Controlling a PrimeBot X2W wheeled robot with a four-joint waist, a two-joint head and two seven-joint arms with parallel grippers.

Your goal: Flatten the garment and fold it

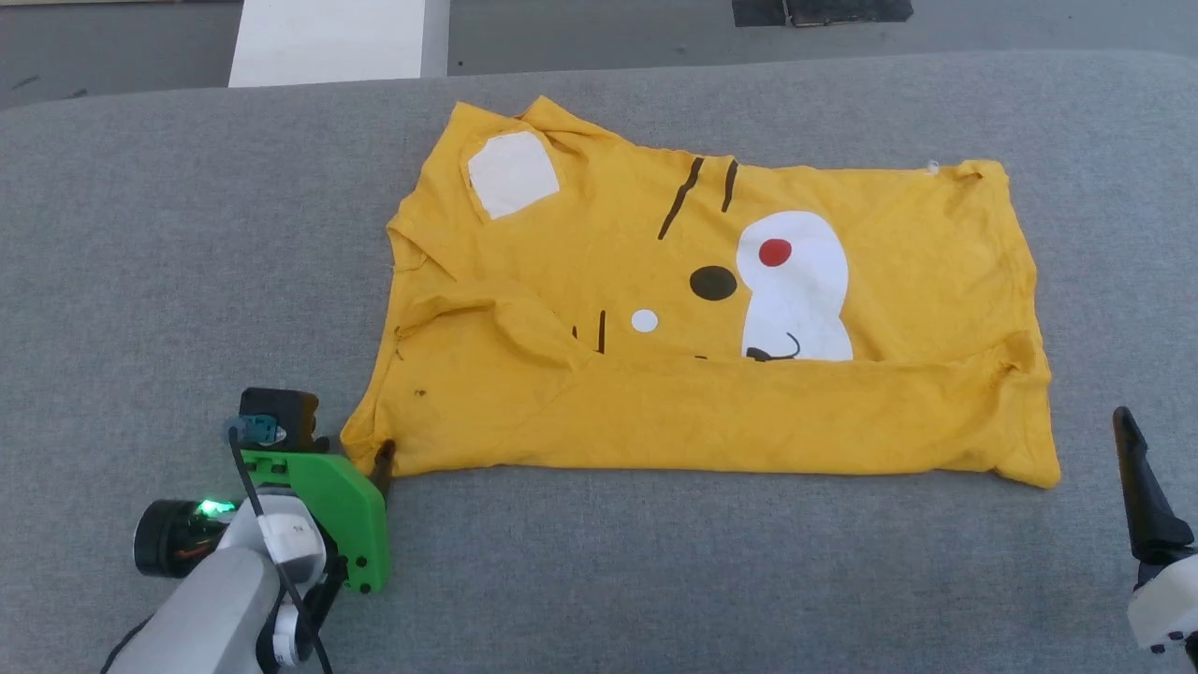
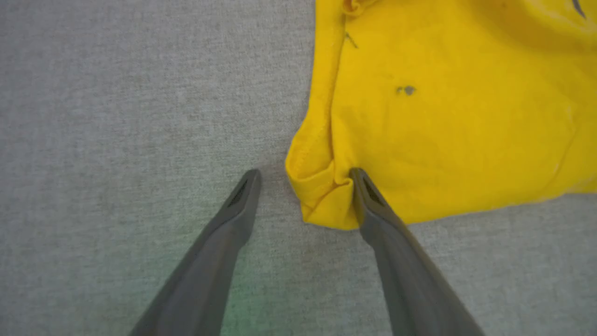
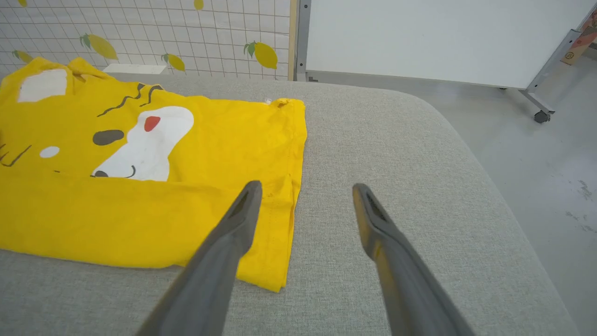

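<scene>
A grey fabric-covered table (image 1: 187, 234) spans the head view, with a grey floor (image 3: 550, 154) beyond its rounded edge. A bright yellow T-shirt (image 1: 842, 421) lies spread across the middle of the table. Its near long edge is folded up over itself, so that a plain yellow band covers the lower part of the cartoon face.

The left gripper (image 2: 304, 172) is at the shirt's near left corner with its jaws wide. One finger (image 2: 373, 205) lies against the cloth just inside the corner, and the other rests over bare table, so the bunched corner sits between them, not pinched.

The right gripper (image 3: 305, 185) hangs off the shirt's near right corner. Its jaws are spread wide and hold nothing. In the head view it stands clear of the cloth.

On the print, a white muzzle (image 1: 796, 290) carries a red dot (image 1: 774, 252), with a black eye (image 1: 713, 283) just beside it. A white patch (image 1: 513, 173) sits at the far left corner, and two black stripes (image 1: 681, 197) run between it and the muzzle. A small dark spot (image 2: 406, 90) marks the yellow cloth near the left gripper.
</scene>
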